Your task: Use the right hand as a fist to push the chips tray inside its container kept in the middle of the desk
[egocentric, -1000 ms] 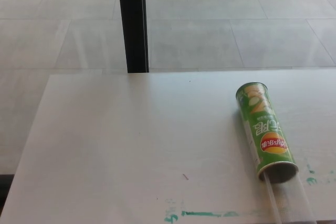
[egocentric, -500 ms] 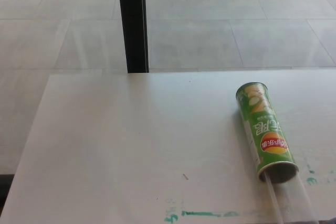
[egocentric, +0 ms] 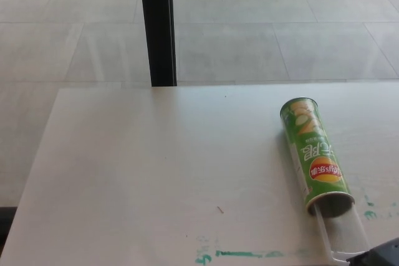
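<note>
A green chips can (egocentric: pixel 313 155) lies on its side on the white desk (egocentric: pixel 156 172), right of the middle, its open mouth facing the near edge. A clear plastic chips tray (egocentric: pixel 341 236) sticks out of that mouth toward me. A black part of my right hand (egocentric: pixel 381 255) shows at the bottom right corner, right at the tray's near end; too little shows to tell how its fingers stand. My left hand does not show.
Green paint smears (egocentric: pixel 249 254) mark the desk near its front edge. A black post (egocentric: pixel 157 26) stands behind the desk's far edge on a grey tiled floor (egocentric: pixel 280 23). The desk's left edge runs diagonally at the left.
My right hand has come into view at the bottom right corner, reaching the tray's near end. The tray looks pushed slightly further into the can, which has not moved.
</note>
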